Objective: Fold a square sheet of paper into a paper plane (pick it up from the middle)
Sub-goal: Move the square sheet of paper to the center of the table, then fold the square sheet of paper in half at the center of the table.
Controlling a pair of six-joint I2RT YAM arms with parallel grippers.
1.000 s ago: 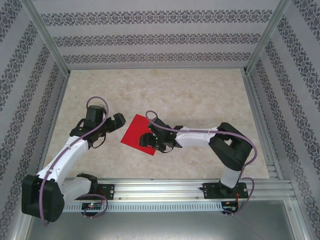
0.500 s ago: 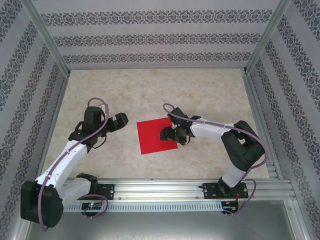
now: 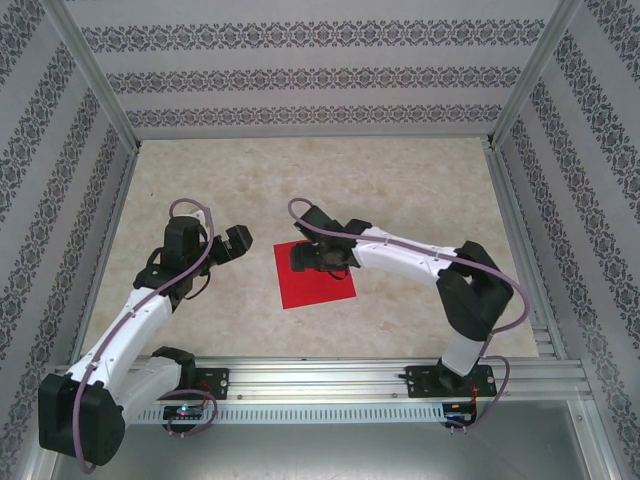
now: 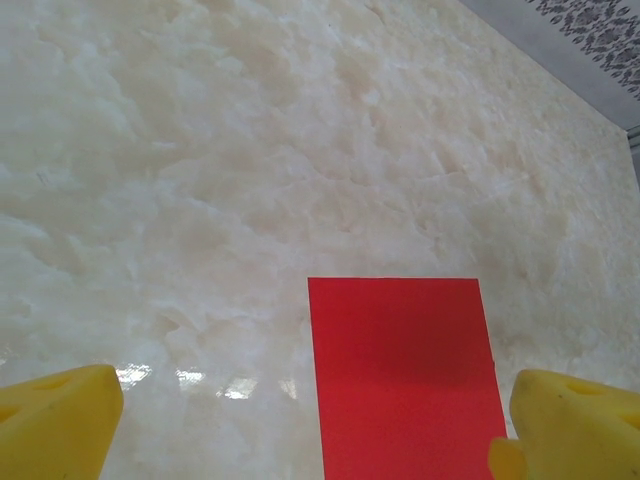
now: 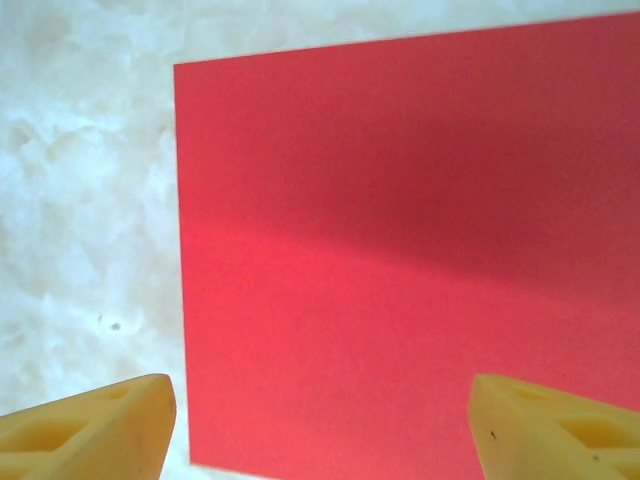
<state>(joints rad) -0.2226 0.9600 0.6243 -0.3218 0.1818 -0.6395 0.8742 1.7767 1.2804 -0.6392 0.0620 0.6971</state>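
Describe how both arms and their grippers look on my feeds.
The left arm and right arm have white links and black joints, each trailed by a looping purple cable. The left gripper and right gripper are black in the top view; the wrist views show blocky yellow fingertips.

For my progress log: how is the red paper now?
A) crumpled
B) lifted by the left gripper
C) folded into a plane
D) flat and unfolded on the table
D: the square sheet of paper lies flat on the table, without any crease, under the open right gripper.
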